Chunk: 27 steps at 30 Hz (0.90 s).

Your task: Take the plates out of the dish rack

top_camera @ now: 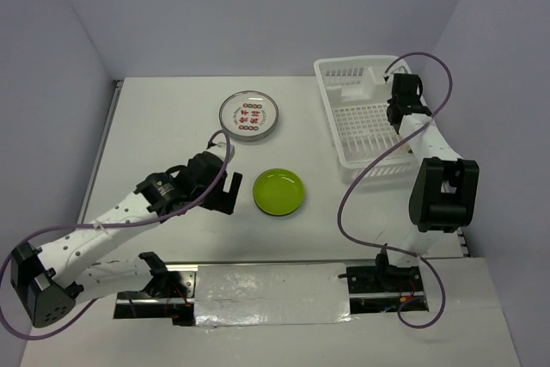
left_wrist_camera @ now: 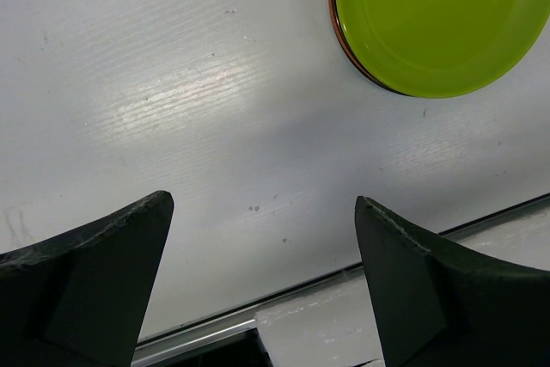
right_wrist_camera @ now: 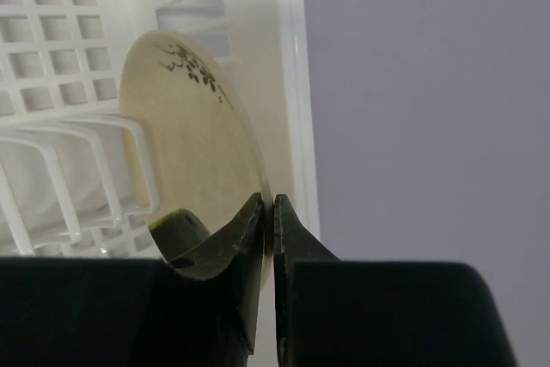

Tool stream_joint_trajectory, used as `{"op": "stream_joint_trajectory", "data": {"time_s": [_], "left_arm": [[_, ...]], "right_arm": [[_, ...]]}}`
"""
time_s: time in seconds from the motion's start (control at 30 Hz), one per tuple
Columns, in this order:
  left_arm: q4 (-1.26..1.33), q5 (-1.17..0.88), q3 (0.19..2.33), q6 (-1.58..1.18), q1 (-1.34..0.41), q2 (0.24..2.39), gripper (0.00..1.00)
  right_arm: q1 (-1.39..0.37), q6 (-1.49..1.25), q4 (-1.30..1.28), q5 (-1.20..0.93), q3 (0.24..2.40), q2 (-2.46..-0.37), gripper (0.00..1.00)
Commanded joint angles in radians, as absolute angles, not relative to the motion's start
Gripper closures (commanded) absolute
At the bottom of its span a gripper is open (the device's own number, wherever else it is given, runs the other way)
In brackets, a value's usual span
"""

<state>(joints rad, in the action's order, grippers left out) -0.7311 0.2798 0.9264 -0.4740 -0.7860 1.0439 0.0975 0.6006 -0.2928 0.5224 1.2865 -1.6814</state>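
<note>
The table (top_camera: pixel 155 126) lies under both claws. The dish rack (top_camera: pixel 369 122) sits on it, all around the right claw (right_wrist_camera: pixel 267 212), which reaches down inside near the rack's side wall.

The rack may be the first trouble. White bars (right_wrist_camera: pixel 129 161) curve over the front of the tan plate (right_wrist_camera: pixel 193 152), just off to the side of the claw tips. If the claw pulls sideways and not straight up, I think the plate could catch on those bars and tug the light rack along with it.

The plate may be the next trouble. The right claw is pinching only its thin rim, with the two tips almost together. That is a small hold on a smooth, hard thing, so the plate could swing or slip out and bang down.

The tan plate stands on its edge. It is round and pale gold, with a little dark twig pattern near the top.

Two more plates lie flat on the table. The green plate (left_wrist_camera: pixel 438 19) is just to the right of the left claw (left_wrist_camera: pixel 262 204). It is bright and shiny, with a dark and orange edge under it. I cannot tell if that is another plate. The white plate (top_camera: pixel 250 116), with red marks, is farther ahead.

The left claw is spread wide over bare table, holding nothing.
</note>
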Motion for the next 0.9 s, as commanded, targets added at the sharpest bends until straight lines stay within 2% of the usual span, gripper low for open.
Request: {"op": "stream_joint_trajectory", "data": {"time_s": [0.0,0.1,0.27,0.37,0.4,0.47,0.5,0.53,0.57,0.6,0.63,0.73,0.77,0.87], "left_arm": [[-0.715,0.284,0.927,-0.468,-0.785,1.051,0.01],[-0.722,0.301,0.928,-0.476,-0.785,1.06,0.0],[-0.73,0.304,0.937,-0.477,-0.782,1.08,0.0],[-0.715,0.291,0.953,-0.465,-0.764,1.068,0.01],[-0.697,0.288,0.954,-0.46,-0.75,1.052,0.0],[-0.64,0.169,0.971,-0.469,-0.657,0.985,0.0],[-0.618,0.135,0.991,-0.486,-0.611,0.957,0.01],[-0.564,0.099,1.003,-0.527,-0.603,0.906,0.01],[-0.527,0.089,1.012,-0.544,-0.601,0.879,0.01],[-0.482,0.084,1.011,-0.564,-0.601,0.855,0.0],[-0.388,0.08,1.0,-0.596,-0.6,0.809,0.01],[-0.232,0.057,0.973,-0.586,-0.597,0.77,0.01],[-0.238,0.064,0.98,-0.581,-0.594,0.775,0.01],[-0.352,0.153,1.078,-0.575,-0.591,0.839,0.01]], "right_arm": [[0.042,0.76,-0.103,0.626,1.255,-1.586,1.0],[0.008,0.848,-0.029,0.763,1.276,-1.568,1.0],[-0.054,0.926,0.053,0.834,1.31,-1.49,1.0],[-0.173,0.956,0.066,0.896,1.322,-1.413,1.0],[-0.213,0.872,0.036,0.905,1.337,-1.393,1.0],[-0.314,0.691,-0.209,0.876,1.443,-1.339,1.0],[-0.339,0.435,-0.319,0.829,1.541,-1.324,1.0],[-0.347,0.304,-0.445,0.587,1.584,-1.309,1.0],[-0.347,0.2,-0.598,0.443,1.607,-1.275,1.0],[-0.348,0.06,-0.62,0.29,1.57,-1.249,1.0],[-0.347,0.019,-0.586,-0.026,1.522,-1.22,1.0],[-0.364,-0.22,-0.357,-0.481,1.259,-1.089,1.0],[-0.368,-0.277,-0.292,-0.542,1.141,-1.039,1.0],[-0.368,-0.424,-0.103,-0.708,0.996,-0.968,1.0]]}}
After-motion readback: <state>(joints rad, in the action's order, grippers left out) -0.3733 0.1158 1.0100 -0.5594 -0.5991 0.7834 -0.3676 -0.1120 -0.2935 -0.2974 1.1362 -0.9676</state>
